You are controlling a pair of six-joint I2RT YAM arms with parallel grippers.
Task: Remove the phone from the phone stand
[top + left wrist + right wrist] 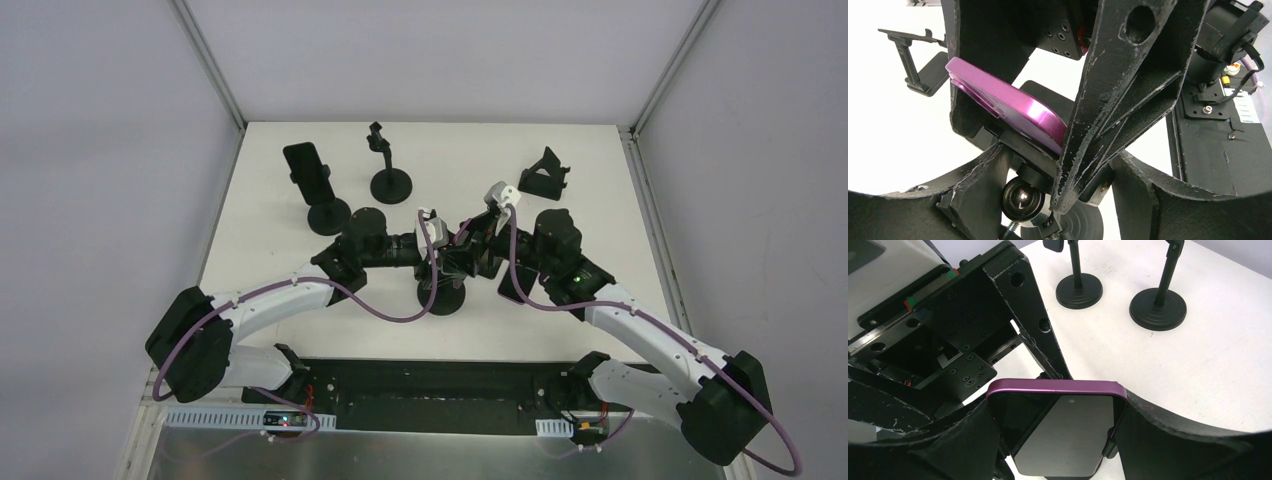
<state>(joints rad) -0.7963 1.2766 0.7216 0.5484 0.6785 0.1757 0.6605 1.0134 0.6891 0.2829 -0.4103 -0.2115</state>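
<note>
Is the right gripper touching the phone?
Touching. In the right wrist view, the phone sits between the fingers of the right gripper, and both of its long edges lie flush against the fingers with no gap.

Slab-topped stand (318, 190), pole stand (390, 170) beside; folding stand (545, 172) far right.

L arm (270, 305): white link, black joints, blocky black base.
R arm (645, 335): same white/black build.
Cables (398, 319): purple, looping along each arm.
R fingers (1173, 440): matte black, curved, edges scuffed pale.
L gripper housing (953, 340): behind its fingers; black plate, hex screws, rail w/ red+green tab.
Wrist cams (430, 226): white-grey boxes behind fingers.
</note>
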